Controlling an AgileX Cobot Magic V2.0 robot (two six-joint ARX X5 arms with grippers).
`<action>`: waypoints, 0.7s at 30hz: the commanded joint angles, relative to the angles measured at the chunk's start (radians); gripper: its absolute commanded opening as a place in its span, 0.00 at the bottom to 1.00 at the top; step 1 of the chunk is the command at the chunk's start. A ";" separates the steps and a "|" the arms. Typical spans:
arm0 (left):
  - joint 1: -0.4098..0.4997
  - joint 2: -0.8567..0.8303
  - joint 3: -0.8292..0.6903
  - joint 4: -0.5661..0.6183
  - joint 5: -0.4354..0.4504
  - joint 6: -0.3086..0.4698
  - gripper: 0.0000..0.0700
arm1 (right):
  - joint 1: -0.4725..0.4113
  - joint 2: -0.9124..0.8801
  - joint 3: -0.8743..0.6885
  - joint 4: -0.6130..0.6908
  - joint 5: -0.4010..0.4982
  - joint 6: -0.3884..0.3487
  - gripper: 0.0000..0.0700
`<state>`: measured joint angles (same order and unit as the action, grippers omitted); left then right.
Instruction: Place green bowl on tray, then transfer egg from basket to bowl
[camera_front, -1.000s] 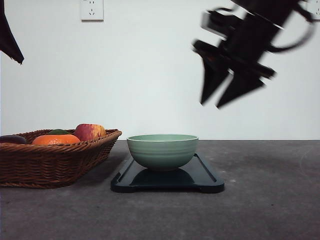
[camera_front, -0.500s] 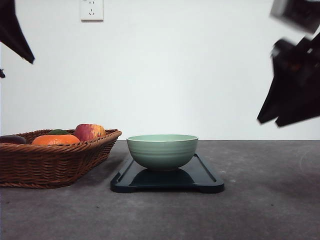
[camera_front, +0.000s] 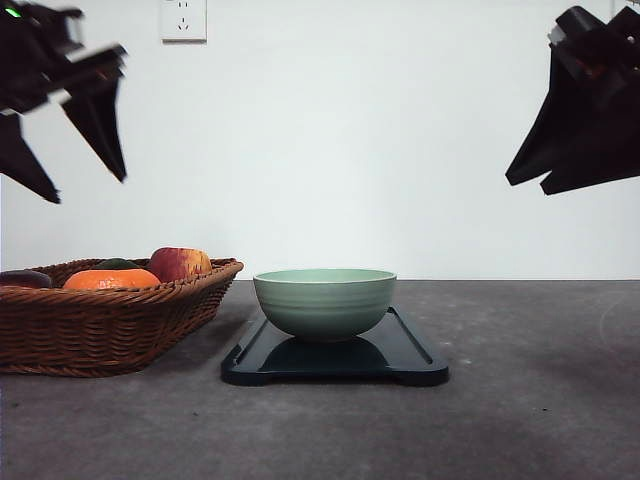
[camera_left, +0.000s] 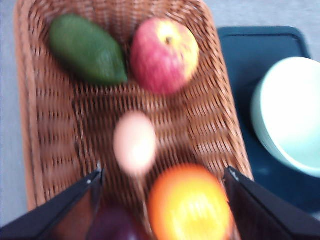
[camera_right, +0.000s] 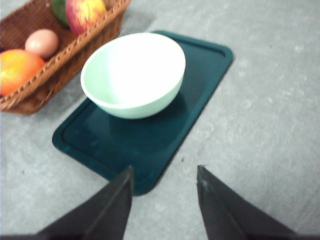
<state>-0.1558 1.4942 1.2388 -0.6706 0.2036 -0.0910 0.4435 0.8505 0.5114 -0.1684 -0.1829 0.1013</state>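
Observation:
The green bowl (camera_front: 325, 300) stands upright and empty on the dark tray (camera_front: 410, 366) at the table's middle. The pale brown egg (camera_left: 134, 142) lies in the wicker basket (camera_front: 100, 325) among fruit, and it shows again from the right wrist as the egg (camera_right: 42, 42). My left gripper (camera_front: 88, 190) hangs open high above the basket, with the egg below and between its fingers (camera_left: 65, 210). My right gripper (camera_front: 527, 187) is open and empty, high at the right. In the right wrist view, the bowl (camera_right: 132, 75) and the tray (camera_right: 150, 145) lie beyond my right gripper (camera_right: 164, 170).
The basket also holds a red-yellow apple (camera_left: 164, 55), a green fruit (camera_left: 87, 50), an orange (camera_left: 190, 205) and a dark purple fruit (camera_left: 112, 225). Bare grey table (camera_front: 540, 400) spreads right of the tray. A white wall stands behind.
My right gripper has swung from right of the bowl to the far upper right. My left gripper has come in and down from the upper left corner, over the basket.

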 joint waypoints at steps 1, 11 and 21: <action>-0.009 0.064 0.055 -0.003 -0.011 0.031 0.67 | 0.006 0.005 0.005 0.011 0.000 -0.001 0.36; -0.050 0.252 0.135 -0.049 -0.112 0.135 0.67 | 0.006 0.005 0.005 0.012 0.000 -0.001 0.36; -0.061 0.311 0.135 -0.031 -0.129 0.134 0.67 | 0.006 0.005 0.005 0.018 0.001 -0.005 0.36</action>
<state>-0.2138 1.7773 1.3518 -0.7060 0.0768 0.0341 0.4435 0.8505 0.5114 -0.1661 -0.1825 0.1009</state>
